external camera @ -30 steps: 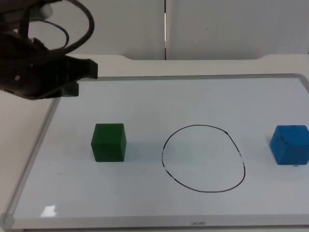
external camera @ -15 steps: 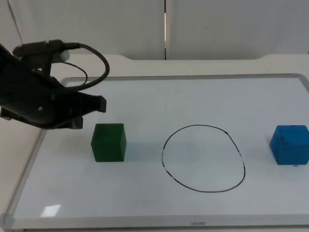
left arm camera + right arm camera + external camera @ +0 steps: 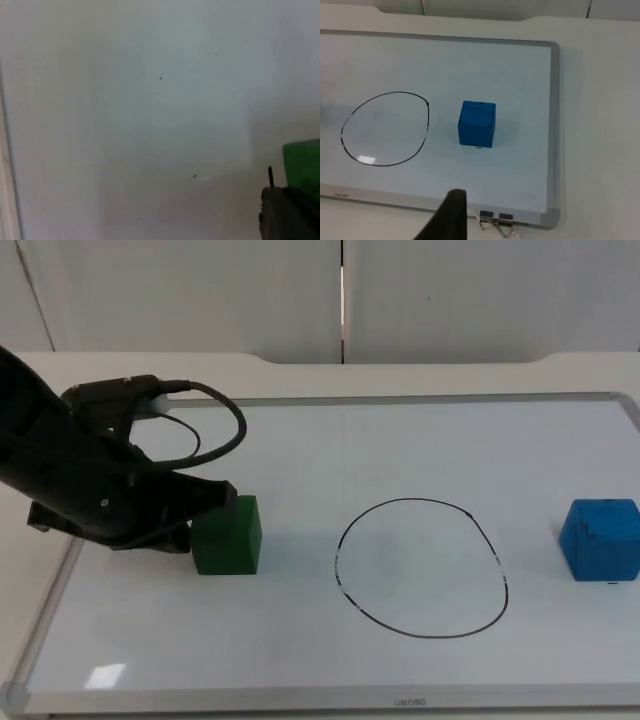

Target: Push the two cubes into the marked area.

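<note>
Since the earlier frames the left arm has swung down and inward from the far left corner of the board; its left gripper (image 3: 215,502) now sits against the outer side of the green cube (image 3: 228,534). The cube itself has not shifted, so the push has not started.

Counter (image 3: 300,370): white, carrying a framed whiteboard (image 3: 300,440) that takes up most of the top view.

Marked area (image 3: 422,568): a hand-drawn black oval near the middle of the board. Nothing inside it yet.

Green cube: on the board, near the oval's left side but outside the line. The left wrist view shows a green edge (image 3: 302,162) just beside the black fingertip. Whether the left fingers are apart or together cannot be told; the arm's body hides them from above.

Blue cube (image 3: 599,538): well apart from the oval on its right, close to the board's right frame. The right wrist view has it (image 3: 477,123) untouched, well clear of the line.

Right gripper (image 3: 451,217): waits off the near edge of the board, one dark finger visible; its finger state cannot be told.

Two binder clips (image 3: 497,221) sit at the board's near edge.

Progress, as a judgement: neither cube is in. The green push looks about to begin; the blue cube is wholly left to do.
</note>
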Action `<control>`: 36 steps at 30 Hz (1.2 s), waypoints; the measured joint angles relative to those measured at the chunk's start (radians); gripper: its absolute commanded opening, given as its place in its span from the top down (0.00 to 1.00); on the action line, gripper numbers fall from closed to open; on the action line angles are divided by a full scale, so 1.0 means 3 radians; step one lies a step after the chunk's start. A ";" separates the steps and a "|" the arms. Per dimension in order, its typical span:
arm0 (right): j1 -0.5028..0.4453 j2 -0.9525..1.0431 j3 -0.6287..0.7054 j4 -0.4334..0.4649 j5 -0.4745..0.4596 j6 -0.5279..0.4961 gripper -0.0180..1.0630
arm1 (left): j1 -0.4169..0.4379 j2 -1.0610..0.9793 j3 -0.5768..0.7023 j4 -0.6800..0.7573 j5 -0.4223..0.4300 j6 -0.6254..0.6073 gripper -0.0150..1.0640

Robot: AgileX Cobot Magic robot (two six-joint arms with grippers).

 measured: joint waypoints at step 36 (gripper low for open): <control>0.0000 0.0000 0.0000 0.0000 0.0000 0.0009 0.01 | -0.0336 0.0029 -0.0127 0.0000 -0.0109 0.0000 0.99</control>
